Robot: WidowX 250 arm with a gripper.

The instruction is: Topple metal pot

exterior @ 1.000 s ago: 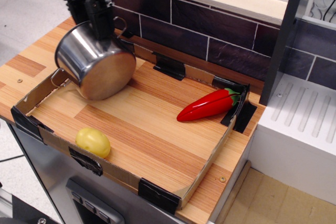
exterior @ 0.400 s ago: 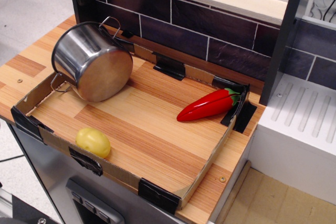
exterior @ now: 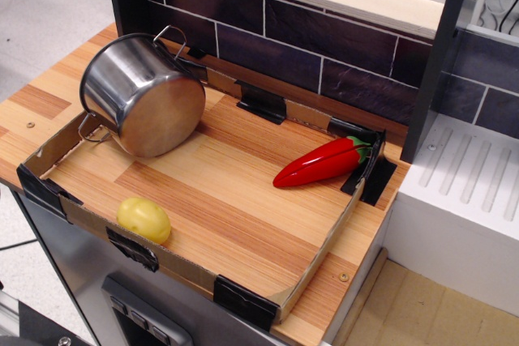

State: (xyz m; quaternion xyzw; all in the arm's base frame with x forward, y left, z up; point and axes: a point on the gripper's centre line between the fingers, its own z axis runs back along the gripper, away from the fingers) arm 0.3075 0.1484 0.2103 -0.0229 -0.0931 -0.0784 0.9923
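With the robot's gripper out of the picture, its state cannot be told, and the metal pot [exterior: 144, 95] lies toppled on its side in the far left corner of the cardboard-walled tray [exterior: 316, 261], base facing right and near. A yellow potato [exterior: 143, 219] sits near the front wall; a red pepper [exterior: 320, 162] rests at far right.

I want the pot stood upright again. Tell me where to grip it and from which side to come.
Grip the rim of the metal pot near its upper wire handle, coming down from above. It lies tipped in the tray's back-left corner, base facing the camera, so the smooth round wall probably offers no purchase, while the rim's top edge looks free.
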